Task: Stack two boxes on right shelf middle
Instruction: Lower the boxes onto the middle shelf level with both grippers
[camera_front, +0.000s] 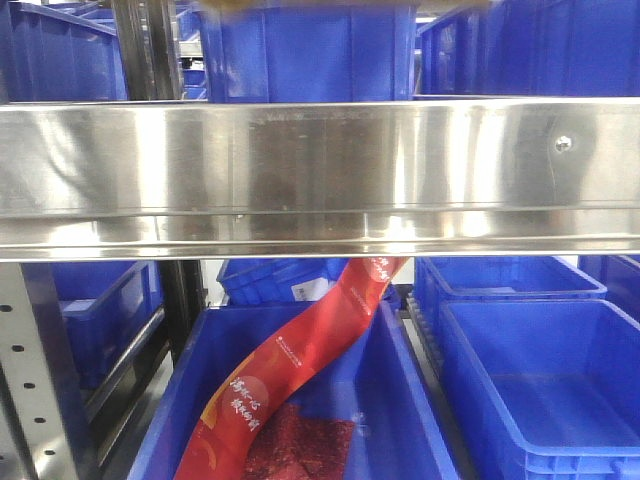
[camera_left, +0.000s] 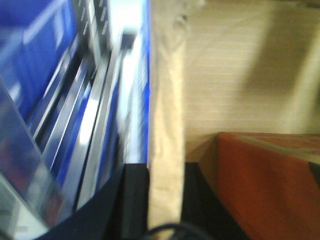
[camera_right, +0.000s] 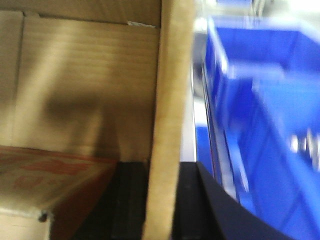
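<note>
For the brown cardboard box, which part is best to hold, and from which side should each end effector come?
Hold the upright side walls of the cardboard box, each end effector straddling one wall's top edge from above, one finger inside, one outside. The thin, straight walls suit this pinch: the left end effector and the right end effector are shut on opposite walls this way.

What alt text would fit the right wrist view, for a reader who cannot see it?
The right gripper clamps the upright wall of a brown cardboard box, seen from very close. Blurred blue bins lie to the right.
</note>
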